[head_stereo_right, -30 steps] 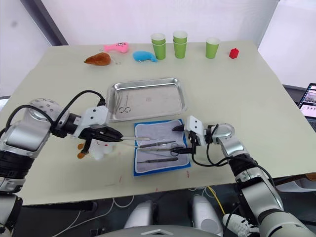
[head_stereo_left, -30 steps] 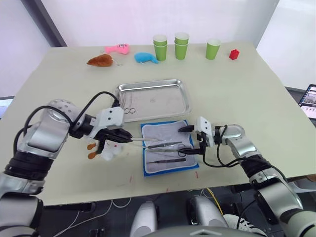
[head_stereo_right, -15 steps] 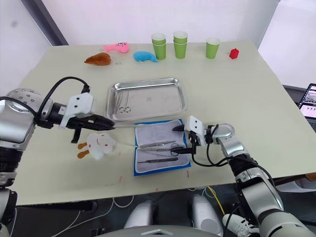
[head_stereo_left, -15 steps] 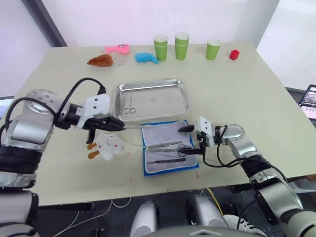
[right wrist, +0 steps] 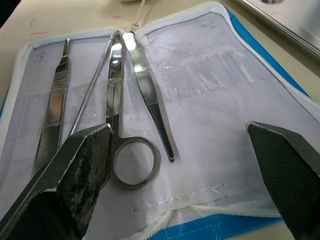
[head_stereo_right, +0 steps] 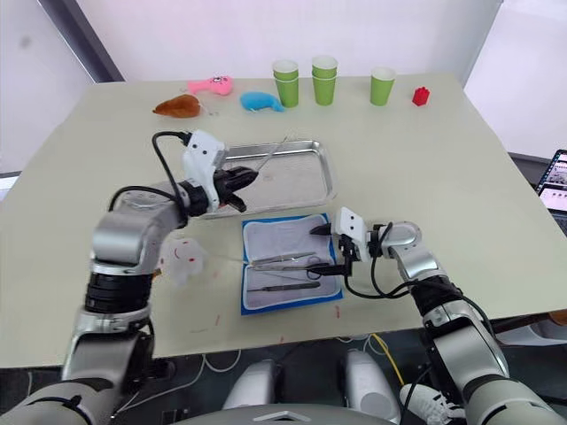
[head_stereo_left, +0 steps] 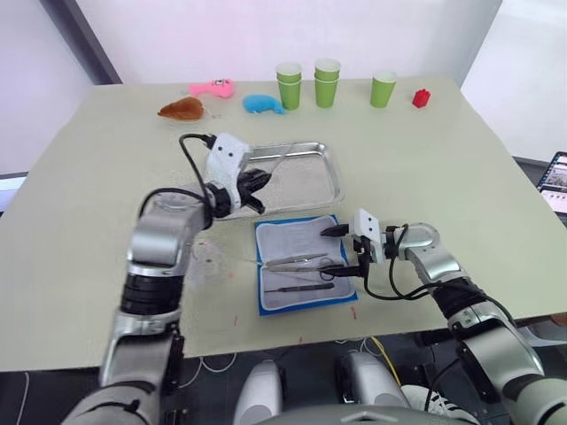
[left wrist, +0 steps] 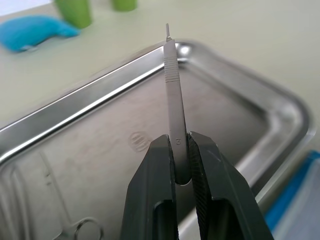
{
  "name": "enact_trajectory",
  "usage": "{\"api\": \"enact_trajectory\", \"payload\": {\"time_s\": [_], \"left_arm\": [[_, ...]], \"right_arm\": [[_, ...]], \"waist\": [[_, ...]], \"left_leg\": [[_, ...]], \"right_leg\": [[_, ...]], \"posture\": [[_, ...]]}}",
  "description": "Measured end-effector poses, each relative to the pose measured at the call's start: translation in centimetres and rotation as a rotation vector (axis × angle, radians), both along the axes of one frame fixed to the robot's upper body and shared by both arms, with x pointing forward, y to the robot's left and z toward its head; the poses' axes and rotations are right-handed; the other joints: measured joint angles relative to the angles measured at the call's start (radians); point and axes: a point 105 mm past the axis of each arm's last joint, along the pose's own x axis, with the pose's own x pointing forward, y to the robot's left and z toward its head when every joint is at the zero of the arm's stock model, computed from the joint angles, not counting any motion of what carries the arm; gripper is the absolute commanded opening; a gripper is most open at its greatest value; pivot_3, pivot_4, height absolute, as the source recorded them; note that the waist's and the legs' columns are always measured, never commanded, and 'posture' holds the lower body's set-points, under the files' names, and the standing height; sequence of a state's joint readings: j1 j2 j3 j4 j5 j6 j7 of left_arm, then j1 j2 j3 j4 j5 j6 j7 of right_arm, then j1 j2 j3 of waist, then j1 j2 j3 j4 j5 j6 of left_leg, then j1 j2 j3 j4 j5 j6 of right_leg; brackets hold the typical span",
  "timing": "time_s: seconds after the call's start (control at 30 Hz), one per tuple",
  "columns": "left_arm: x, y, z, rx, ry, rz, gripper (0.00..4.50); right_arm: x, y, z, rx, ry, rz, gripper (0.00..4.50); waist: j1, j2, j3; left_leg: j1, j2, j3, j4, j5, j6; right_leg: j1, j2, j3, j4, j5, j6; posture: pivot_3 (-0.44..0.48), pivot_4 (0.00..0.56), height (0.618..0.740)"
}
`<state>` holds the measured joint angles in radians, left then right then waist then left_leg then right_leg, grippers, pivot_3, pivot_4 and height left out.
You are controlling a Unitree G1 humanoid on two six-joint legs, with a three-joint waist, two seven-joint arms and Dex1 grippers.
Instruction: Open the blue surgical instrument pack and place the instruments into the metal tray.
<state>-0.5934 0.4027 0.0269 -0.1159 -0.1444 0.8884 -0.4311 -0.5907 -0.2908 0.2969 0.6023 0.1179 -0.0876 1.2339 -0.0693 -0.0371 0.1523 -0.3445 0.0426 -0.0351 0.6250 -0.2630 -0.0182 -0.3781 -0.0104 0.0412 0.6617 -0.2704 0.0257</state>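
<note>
Worktop holds the open pack [head_stereo_left: 299, 262]. My left tool [left wrist: 180, 150], clamped on a scalpel handle [left wrist: 175, 95], has swung over the tray [head_stereo_left: 330, 173]; right tool [right wrist: 180, 150] gapes above remaining instruments [right wrist: 127, 100].

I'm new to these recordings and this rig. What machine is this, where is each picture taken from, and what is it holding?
This is a humanoid robot with two arms, each ending in a two-fingered black gripper. Two pictures come from cameras on its head, looking down at a table; the other two come from cameras on its wrists. The left gripper is shut on a thin metal handle, held over the metal tray, which already holds scissors. The right gripper is open beside the opened blue pack, where scissors, tweezers and another handle lie on the pale lining. Green cups, plush toys and a red block stand along the far edge.
</note>
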Motion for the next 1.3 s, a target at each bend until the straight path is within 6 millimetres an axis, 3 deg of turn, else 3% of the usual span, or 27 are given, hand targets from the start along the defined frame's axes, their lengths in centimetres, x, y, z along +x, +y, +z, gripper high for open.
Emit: {"api": "enact_trajectory", "payload": {"time_s": [0.17,0.67,1.1,1.23,1.3], "left_arm": [[1.0,0.8,0.2,0.015,-0.016,0.127,0.01],[2.8,1.7,-3.6,-0.073,0.103,0.439,0.01],[2.9,2.4,-5.4,-0.127,0.166,0.530,0.01],[3.0,2.2,-5.4,-0.138,0.168,0.531,2.05],[3.0,2.2,-5.4,-0.139,0.167,0.532,2.49]], "right_arm": [[0.0,0.0,0.0,-0.001,0.000,-0.001,4.50],[0.0,0.0,0.0,0.000,0.001,-0.001,4.50],[0.0,-0.1,-0.1,-0.001,-0.001,-0.005,4.50],[0.0,-0.1,-0.1,-0.001,0.000,-0.006,4.50],[0.0,-0.1,-0.1,-0.001,-0.001,-0.007,4.50]], "waist": [[0.001,0.000,0.000],[0.000,0.000,-0.001],[0.001,0.001,-0.001],[0.001,0.002,-0.002],[0.001,0.002,-0.002]], "left_leg": [[0.000,-0.001,0.000,0.000,0.000,0.000],[0.000,-0.001,0.000,0.000,0.000,-0.001],[0.000,-0.002,0.000,0.000,0.001,-0.002],[0.000,-0.002,0.001,0.000,0.001,-0.003],[0.000,-0.002,0.001,0.000,0.001,-0.003]], "right_leg": [[0.000,0.000,0.000,0.000,0.000,0.000],[0.000,-0.001,-0.001,0.000,0.001,0.001],[0.000,-0.002,-0.003,0.000,0.001,0.001],[0.000,-0.002,-0.003,0.000,0.001,0.001],[0.000,-0.002,-0.003,0.000,0.001,0.001]], "posture": [[0.000,0.150,0.740],[0.000,0.150,0.740],[0.000,0.150,0.740],[0.000,0.150,0.740],[0.000,0.150,0.740]]}}
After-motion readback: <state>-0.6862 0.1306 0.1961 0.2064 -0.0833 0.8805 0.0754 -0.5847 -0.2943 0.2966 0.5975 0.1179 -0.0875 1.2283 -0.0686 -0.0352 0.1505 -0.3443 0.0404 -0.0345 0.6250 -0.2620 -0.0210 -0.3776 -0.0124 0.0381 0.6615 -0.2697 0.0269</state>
